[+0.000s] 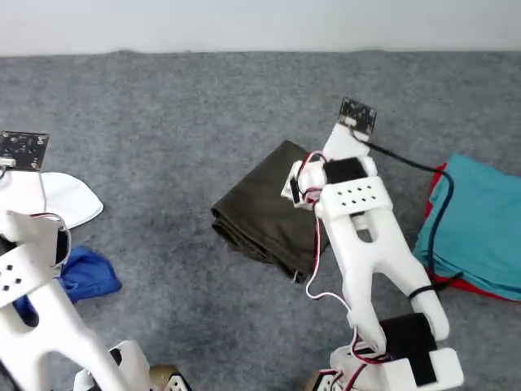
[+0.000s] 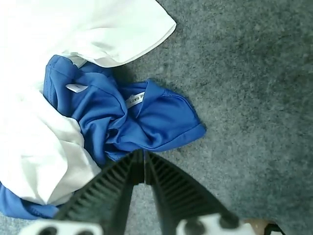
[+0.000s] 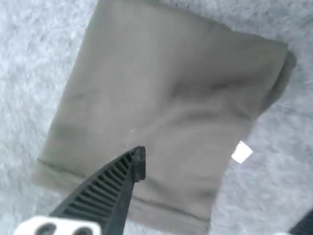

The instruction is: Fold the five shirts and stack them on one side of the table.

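A folded dark olive shirt (image 1: 260, 216) lies in the middle of the grey table. My right arm (image 1: 350, 195) stands over its right edge. In the right wrist view my right gripper (image 3: 222, 188) is open just above the olive shirt (image 3: 161, 93), with one black finger (image 3: 132, 166) over the cloth. At the far left a crumpled blue shirt (image 1: 89, 277) lies partly under a white shirt (image 1: 69, 199), beneath my left arm (image 1: 32, 244). My left gripper (image 2: 143, 159) is shut and empty, hovering well above the blue shirt (image 2: 146, 112) beside the white shirt (image 2: 88, 29).
A folded teal shirt (image 1: 480, 220) rests on a red shirt (image 1: 476, 288) at the table's right edge. A black cable (image 1: 431, 212) runs across the teal shirt. Bare grey felt (image 1: 163, 122) lies between the two arms and along the back.
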